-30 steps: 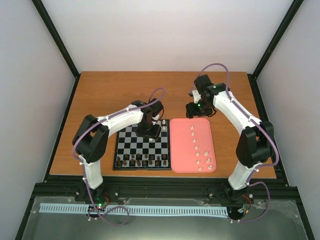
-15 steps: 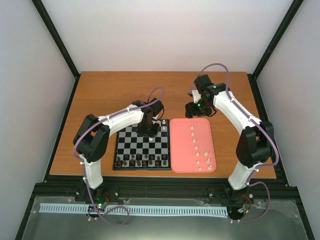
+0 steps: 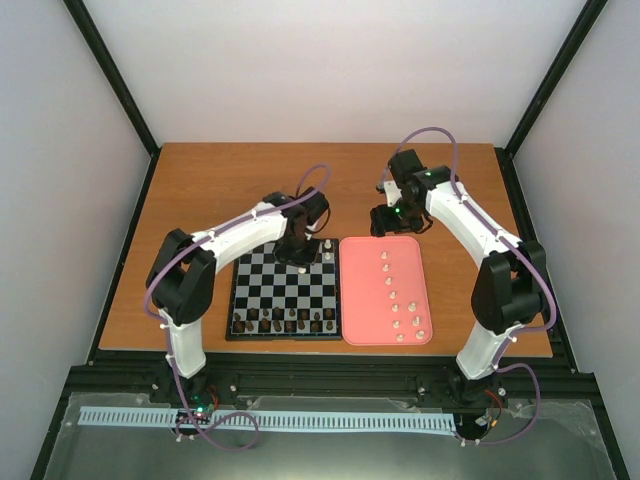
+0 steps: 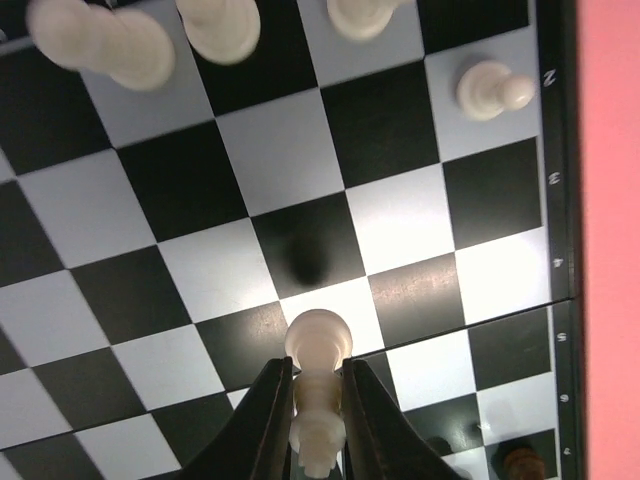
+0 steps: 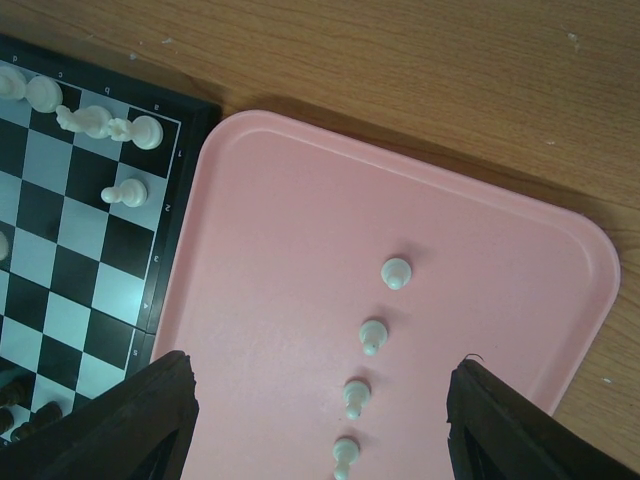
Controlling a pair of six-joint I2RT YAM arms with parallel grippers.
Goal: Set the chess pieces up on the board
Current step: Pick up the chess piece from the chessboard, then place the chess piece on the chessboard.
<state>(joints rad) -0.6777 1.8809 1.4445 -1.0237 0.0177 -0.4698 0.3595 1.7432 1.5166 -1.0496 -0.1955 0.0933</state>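
On brown wooden worktop (image 3: 200,200), pale-walled enclosure: black-and-grey chequered board (image 3: 270,290), pink rectangular tray (image 3: 365,290) just beside. Left gripper (image 4: 318,390) pinching cream chess piece (image 4: 318,345) above board; right gripper (image 5: 320,370) spread wide, empty, over tray.

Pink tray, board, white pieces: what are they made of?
Pink tray: likely moulded plastic, matte, with a rounded raised rim. Board: smooth printed checks with a slight sheen; plastic or laminate, can't tell. White pieces: cream, smooth, faintly glossy; probably plastic.

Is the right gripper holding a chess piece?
No, the right gripper stands open and empty above the pink tray.
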